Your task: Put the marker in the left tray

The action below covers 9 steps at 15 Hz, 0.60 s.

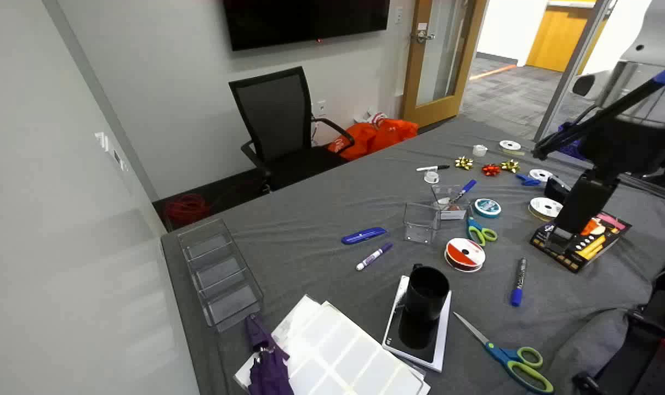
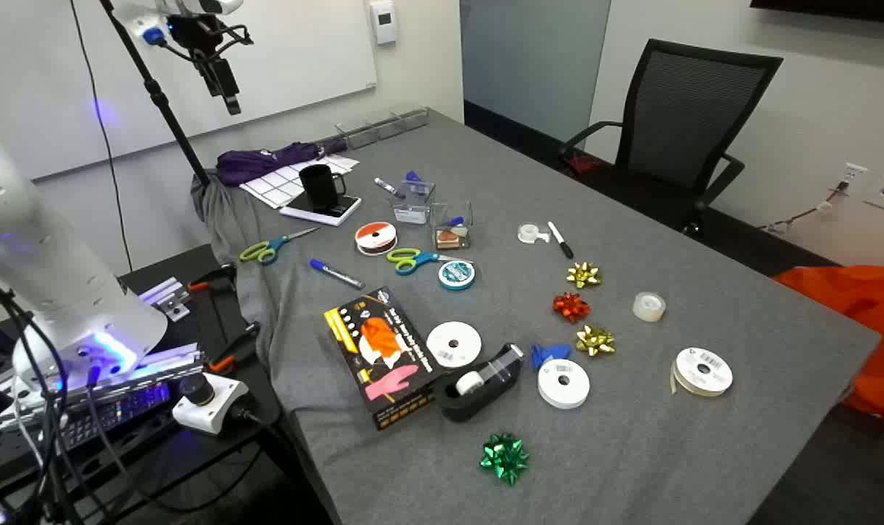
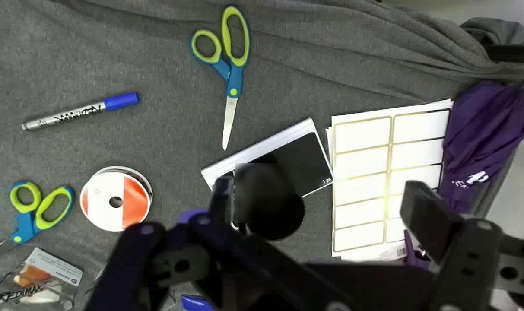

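Note:
Several markers show; I cannot tell which is meant. One with a blue cap and silver barrel (image 1: pixel 519 282) lies on the table, also seen in the wrist view (image 3: pixel 80 111). A blue-ended marker (image 1: pixel 466 189) leans in the right small clear tray (image 1: pixel 453 215), whose bottom-left corner part shows in the wrist view. A white-and-purple marker (image 1: pixel 374 257) lies near the left small clear tray (image 1: pixel 419 233). That tray also shows in an exterior view (image 2: pixel 412 198). My gripper (image 3: pixel 320 192) is open with nothing between its fingers, high above the table. It shows in both exterior views (image 1: pixel 561 241) (image 2: pixel 232 106).
A black mug (image 1: pixel 428 291) stands on a boxed item (image 1: pixel 443 340). Scissors (image 1: pixel 510 356), label sheets (image 1: pixel 343 356) and a purple umbrella (image 2: pixel 267 162) lie around. A long divided clear tray (image 1: pixel 220 274) is at the far end. A blue case (image 1: pixel 363 236) and ribbon spool (image 1: pixel 465 253) are nearby.

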{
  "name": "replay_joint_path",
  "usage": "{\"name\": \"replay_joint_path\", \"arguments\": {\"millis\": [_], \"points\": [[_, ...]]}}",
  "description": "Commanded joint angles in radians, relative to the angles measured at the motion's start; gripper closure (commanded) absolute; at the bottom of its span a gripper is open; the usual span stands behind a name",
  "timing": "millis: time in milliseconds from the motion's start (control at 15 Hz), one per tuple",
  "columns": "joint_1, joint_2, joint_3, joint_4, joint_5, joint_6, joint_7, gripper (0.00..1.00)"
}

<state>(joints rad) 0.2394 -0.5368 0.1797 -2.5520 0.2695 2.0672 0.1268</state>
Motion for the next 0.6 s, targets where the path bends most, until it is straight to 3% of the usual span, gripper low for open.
{"name": "replay_joint_path", "arguments": {"millis": [0, 333, 533], "points": [[-0.005, 0.000, 0.004, 0.002, 0.002, -0.003, -0.002, 0.00], [-0.005, 0.000, 0.004, 0.002, 0.002, -0.003, -0.002, 0.00], [-0.026, 0.025, -0.007, -0.017, 0.043, 0.021, 0.065, 0.00]]}}
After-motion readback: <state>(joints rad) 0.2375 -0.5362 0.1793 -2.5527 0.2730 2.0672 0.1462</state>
